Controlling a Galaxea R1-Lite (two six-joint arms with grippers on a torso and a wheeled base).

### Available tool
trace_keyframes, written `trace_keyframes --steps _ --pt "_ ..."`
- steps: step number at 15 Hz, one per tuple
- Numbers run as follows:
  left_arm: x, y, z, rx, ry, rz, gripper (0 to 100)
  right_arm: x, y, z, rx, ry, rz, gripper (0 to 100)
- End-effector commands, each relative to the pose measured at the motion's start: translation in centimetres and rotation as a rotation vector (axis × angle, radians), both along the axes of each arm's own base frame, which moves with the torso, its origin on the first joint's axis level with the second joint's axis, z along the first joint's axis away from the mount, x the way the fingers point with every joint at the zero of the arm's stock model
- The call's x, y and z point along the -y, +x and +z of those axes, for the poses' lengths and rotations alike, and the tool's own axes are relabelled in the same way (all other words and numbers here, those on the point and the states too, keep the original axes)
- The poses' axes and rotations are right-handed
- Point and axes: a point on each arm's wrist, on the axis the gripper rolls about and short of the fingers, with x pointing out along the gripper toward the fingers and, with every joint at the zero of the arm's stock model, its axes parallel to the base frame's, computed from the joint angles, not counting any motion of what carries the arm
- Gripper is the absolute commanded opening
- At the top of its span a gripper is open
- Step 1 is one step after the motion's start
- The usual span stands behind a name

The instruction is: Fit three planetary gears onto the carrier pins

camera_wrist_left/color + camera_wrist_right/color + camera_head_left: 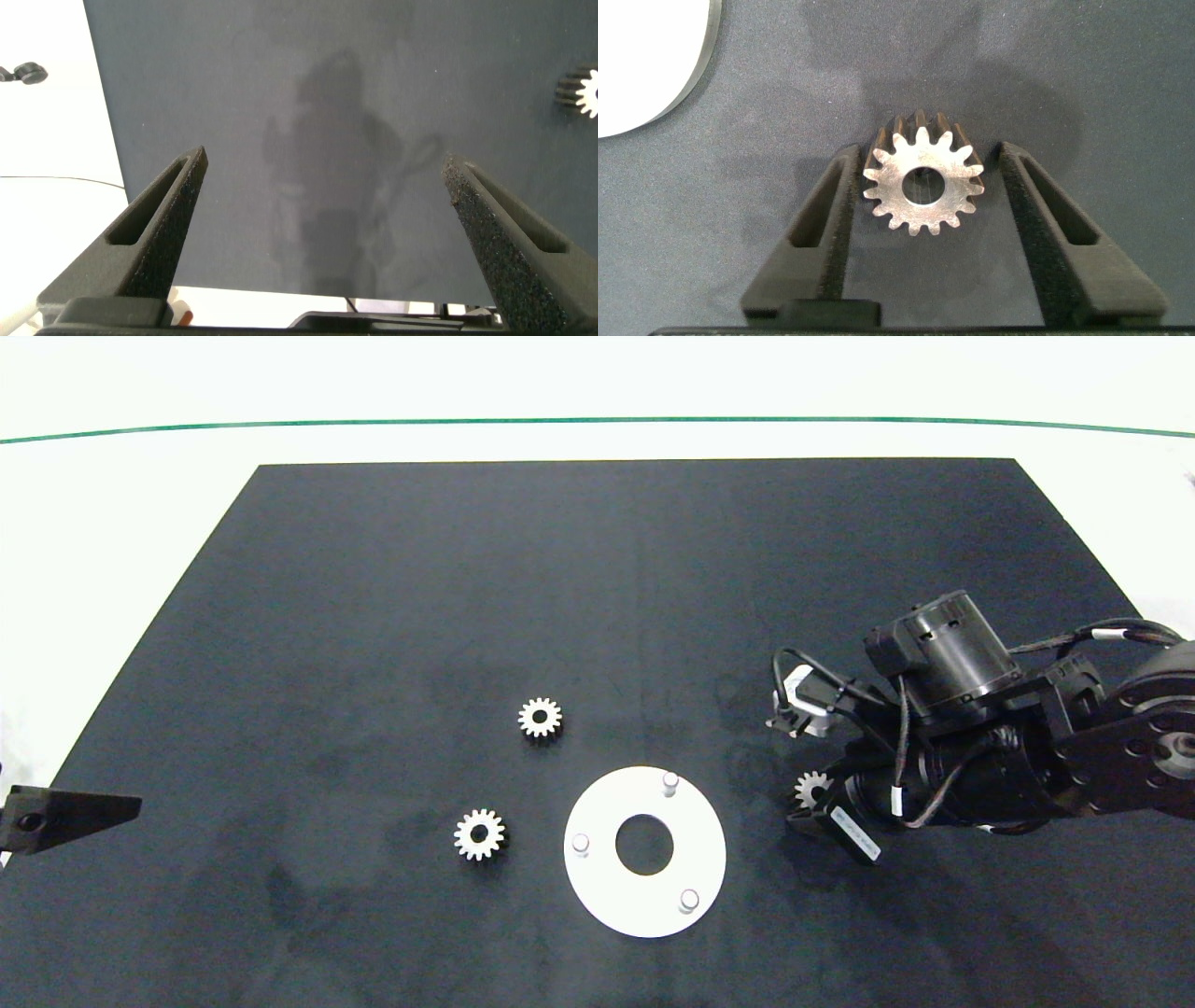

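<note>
Here we have the right claw [924, 187] low on the surface, its fingers apart and flanking one gear [924, 181], seemingly not yet pinching. We judge it light, rigid and toothy, best taken across opposite teeth. The carrier disc [597, 887] lies just beside, pins [669, 783] bare. Two more gears [540, 717] [479, 834] sit beyond it; nothing blocks. The left claw [322, 224] idles spread at the mat's [373, 569] edge.

Matt dark mat [373, 616]; gear [923, 182] slightly shiny silvery-grey metal.
</note>
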Motion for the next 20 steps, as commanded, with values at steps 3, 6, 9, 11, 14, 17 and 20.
trace_keyframes --steps 3,6,9,11,14,17,20 --pt "0.0 -0.3 -0.2 -0.004 0.0 0.002 100 0.1 -0.1 0.0 -0.002 0.0 0.0 46" --pt "0.0 -0.3 -0.2 -0.005 -0.011 0.009 100 0.0 -0.1 -0.2 -0.008 -0.002 0.003 40" --pt "0.0 -1.0 0.0 0.015 -0.011 0.01 100 -0.4 -1.1 0.5 0.01 0.01 0.031 34" --pt "0.0 -1.4 -0.1 0.009 -0.013 0.012 100 -0.4 -2.4 1.8 0.048 0.035 0.061 31" --pt "0.0 -1.8 -0.3 0.007 -0.019 0.017 100 -0.1 -5.0 3.9 0.107 0.072 0.214 25" --pt "0.0 -2.6 -0.6 0.019 -0.05 0.043 100 -1.5 -6.8 4.5 0.129 0.062 0.331 25" --pt "0.1 -4.4 -1.9 0.026 -0.082 0.071 100 -3.5 -8.3 4.4 0.129 0.048 0.451 25"
